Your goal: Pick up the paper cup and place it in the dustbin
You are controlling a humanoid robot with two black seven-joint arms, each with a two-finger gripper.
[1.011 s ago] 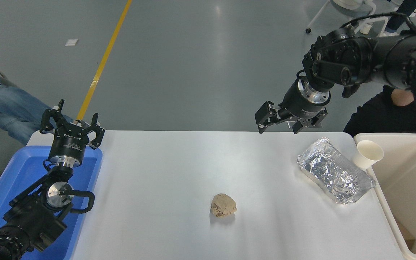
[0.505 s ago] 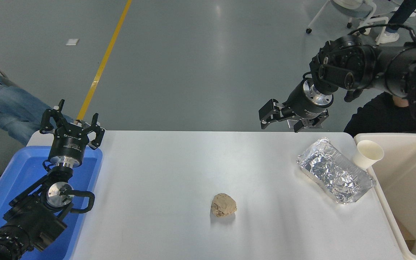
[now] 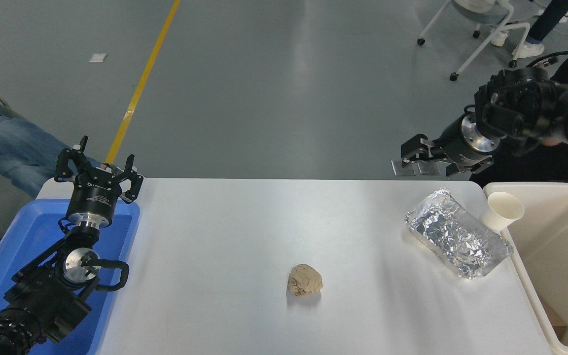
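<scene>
The small cream-white paper cup (image 3: 502,210) stands tilted on the table's right side, between the foil tray and the dustbin's rim. The large cream-beige dustbin (image 3: 520,264) stands against the table's right edge, partly cut off by the picture. My right gripper (image 3: 419,161) is open and empty, raised over the table's far right edge, up and to the left of the cup. My left gripper (image 3: 97,167) is open and parked at the lower left over the blue tray.
A crinkled silver foil tray (image 3: 456,233) lies just left of the cup. A crumpled brown paper ball (image 3: 305,280) lies at mid-table. A shallow blue tray (image 3: 13,256) sits at the left edge. A person in dark clothes is behind the right arm; jeans-clad legs show at far left.
My right arm has swung to the right and drawn back toward the picture's right edge, and its gripper has moved right with it. The cup, tray, paper ball and left arm have not moved.
</scene>
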